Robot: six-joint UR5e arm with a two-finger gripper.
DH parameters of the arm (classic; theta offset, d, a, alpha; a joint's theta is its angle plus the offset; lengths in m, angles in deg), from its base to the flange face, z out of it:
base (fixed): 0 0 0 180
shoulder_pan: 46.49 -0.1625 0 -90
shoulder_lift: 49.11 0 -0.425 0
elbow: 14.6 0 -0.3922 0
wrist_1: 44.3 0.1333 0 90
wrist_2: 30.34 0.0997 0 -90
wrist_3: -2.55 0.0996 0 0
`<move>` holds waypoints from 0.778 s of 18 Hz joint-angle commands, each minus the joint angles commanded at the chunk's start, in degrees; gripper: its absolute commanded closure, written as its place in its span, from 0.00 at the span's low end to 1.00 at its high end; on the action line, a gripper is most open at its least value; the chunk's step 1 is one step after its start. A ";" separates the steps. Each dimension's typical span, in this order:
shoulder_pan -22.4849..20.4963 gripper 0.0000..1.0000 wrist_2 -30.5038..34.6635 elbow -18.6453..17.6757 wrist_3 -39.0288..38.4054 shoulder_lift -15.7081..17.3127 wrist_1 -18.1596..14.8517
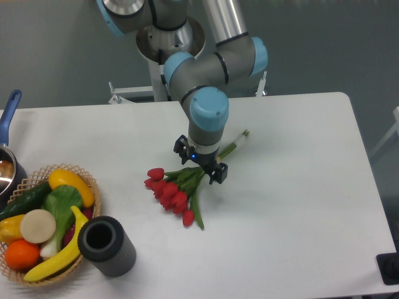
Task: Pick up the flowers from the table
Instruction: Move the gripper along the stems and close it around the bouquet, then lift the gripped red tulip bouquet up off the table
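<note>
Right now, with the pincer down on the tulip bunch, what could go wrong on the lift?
1. The pincer sits over the stems near the leaves, while the red heads of the flowers spread out to one side; the bunch may tilt or slip out.
2. Whether the fingers actually close on the stems is hidden from this camera, so it could lift off the table empty.

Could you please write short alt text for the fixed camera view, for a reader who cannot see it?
A robot arm's pincer is lowered over the stems of the flowers, a bunch of red tulips lying on the table. At the left edge stand a wicker basket of fruit and vegetables and a dark cylinder.
</note>
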 joint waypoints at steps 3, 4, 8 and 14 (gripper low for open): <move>0.00 0.50 0.09 0.18 -0.09 -0.62 0.00; 0.00 0.55 0.09 0.18 -0.09 -0.62 0.00; 0.52 0.72 0.53 0.17 -3.16 -0.79 0.96; 0.70 0.91 0.26 0.79 -3.96 2.27 0.88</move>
